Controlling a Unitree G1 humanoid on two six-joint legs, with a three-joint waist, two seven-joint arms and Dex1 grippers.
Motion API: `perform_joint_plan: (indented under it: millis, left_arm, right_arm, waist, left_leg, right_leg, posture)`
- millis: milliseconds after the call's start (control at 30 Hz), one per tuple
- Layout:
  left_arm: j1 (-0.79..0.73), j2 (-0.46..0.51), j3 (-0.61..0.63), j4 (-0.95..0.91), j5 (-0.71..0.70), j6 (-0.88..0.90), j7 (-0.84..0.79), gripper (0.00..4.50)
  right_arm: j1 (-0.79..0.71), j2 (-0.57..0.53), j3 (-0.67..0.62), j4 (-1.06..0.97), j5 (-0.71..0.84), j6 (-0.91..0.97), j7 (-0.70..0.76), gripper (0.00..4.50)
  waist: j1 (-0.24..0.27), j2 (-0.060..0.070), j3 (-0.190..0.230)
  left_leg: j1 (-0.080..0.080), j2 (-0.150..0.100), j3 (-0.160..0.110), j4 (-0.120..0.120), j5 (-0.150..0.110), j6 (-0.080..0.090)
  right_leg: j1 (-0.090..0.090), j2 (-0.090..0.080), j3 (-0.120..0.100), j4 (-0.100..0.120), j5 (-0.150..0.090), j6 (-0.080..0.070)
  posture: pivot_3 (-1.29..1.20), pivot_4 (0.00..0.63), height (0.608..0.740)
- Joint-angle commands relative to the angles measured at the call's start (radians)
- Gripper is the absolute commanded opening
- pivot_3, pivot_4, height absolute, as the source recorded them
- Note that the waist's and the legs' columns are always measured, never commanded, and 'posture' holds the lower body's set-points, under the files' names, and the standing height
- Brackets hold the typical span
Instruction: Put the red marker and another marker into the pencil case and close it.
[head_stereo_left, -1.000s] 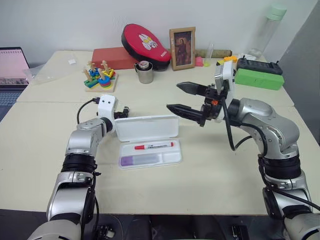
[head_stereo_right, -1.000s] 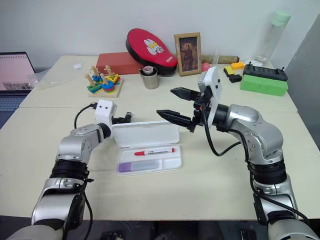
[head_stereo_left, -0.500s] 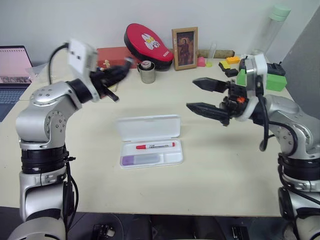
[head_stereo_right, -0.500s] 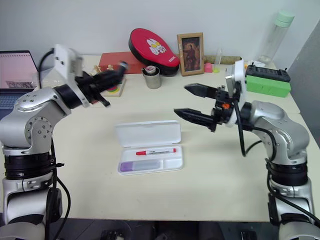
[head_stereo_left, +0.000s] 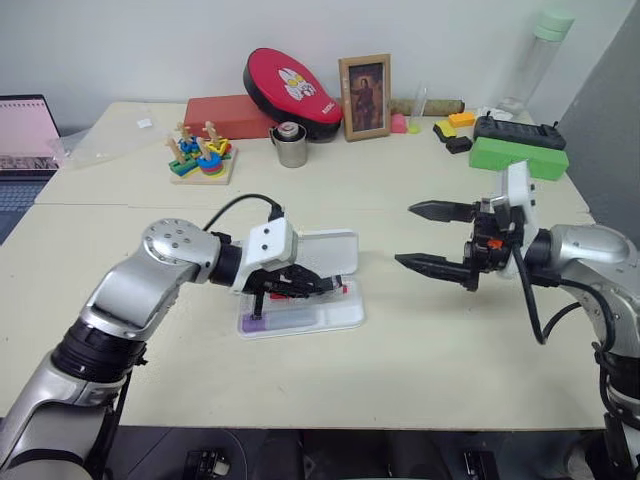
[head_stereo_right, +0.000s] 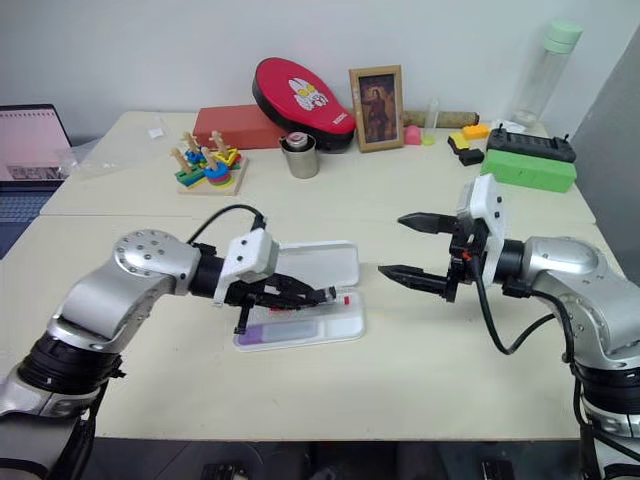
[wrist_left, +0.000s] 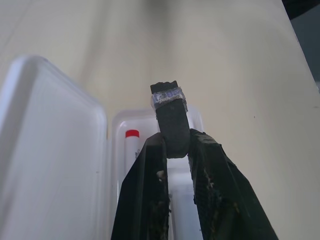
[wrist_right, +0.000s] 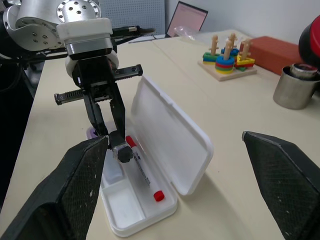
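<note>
Gripping a small black stick (wrist_left: 169, 117), left claw (head_stereo_left: 325, 288) overhangs the pencil case (head_stereo_left: 340, 318); right claw (head_stereo_left: 428, 237) gapes.

Setting: an office or lab test room. Evidence: a plain beige worktop (head_stereo_left: 120, 360) against a white wall, a laptop (head_stereo_left: 25, 135) at its edge, and assorted props including a stacking toy (head_stereo_left: 200, 155), framed picture (head_stereo_left: 365, 97) and steel cup (head_stereo_left: 291, 145).

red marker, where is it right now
The red marker lies in the back slot of the open pencil case, left of table centre, directly under the left claw and beside the lilac highlighter.
</note>
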Motion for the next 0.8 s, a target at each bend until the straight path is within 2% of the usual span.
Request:
perform_joint_plan:
  millis: [33, 300, 633, 700, 800]
  left_arm:
    - [0.0, -0.036, -0.03, 0.037, 0.044, -0.045, -0.018, 0.35]
    - [-0.016, -0.124, -0.066, 0.1, 0.098, -0.045, -0.015, 0.35]
    - [-0.008, -0.145, -0.071, 0.097, 0.124, -0.02, -0.021, 0.35]
    - [-0.006, -0.145, -0.069, 0.087, 0.115, -0.006, -0.029, 1.05]
    - [-0.004, -0.147, -0.069, 0.087, 0.115, -0.003, -0.033, 1.71]
  right_arm:
    - [0.023, -0.022, 0.017, -0.055, -0.038, 0.003, -0.032, 4.5]
    - [0.058, -0.014, 0.064, -0.08, -0.061, 0.008, -0.056, 4.5]
    - [0.051, 0.005, 0.065, -0.084, -0.059, 0.018, -0.074, 4.5]
    - [0.051, 0.006, 0.064, -0.084, -0.058, 0.02, -0.074, 4.5]
    - [0.048, 0.012, 0.069, -0.077, -0.064, 0.019, -0.077, 4.5]
  waist:
    - [0.001, 0.0, 0.0]
    - [-0.001, 0.0, 0.0]
    - [-0.001, 0.0, 0.0]
    - [-0.001, 0.0, 0.0]
    - [-0.001, 0.0, 0.0]
  left_leg:
    - [0.0, 0.0, 0.0, 0.0, 0.0, 0.0]
    - [0.0, 0.0, 0.0, 0.0, 0.0, 0.0]
    - [0.0, 0.0, 0.0, 0.0, 0.0, 0.0]
    - [0.0, 0.0, 0.0, 0.0, 0.0, 0.0]
    - [0.0, 0.0, 0.0, 0.0, 0.0, 0.0]
  right_leg:
    - [0.0, 0.0, 0.0, 0.0, 0.0, 0.0]
    - [0.0, 0.0, 0.0, 0.0, 0.0, 0.0]
    - [0.0, 0.0, 0.0, 0.0, 0.0, 0.0]
    - [0.0, 0.0, 0.0, 0.0, 0.0, 0.0]
    - [0.0, 0.0, 0.0, 0.0, 0.0, 0.0]
  posture:
    - [0.0, 0.15, 0.74]
    - [0.0, 0.15, 0.74]
    - [0.0, 0.15, 0.74]
    - [0.0, 0.15, 0.74]
    - [0.0, 0.15, 0.74]
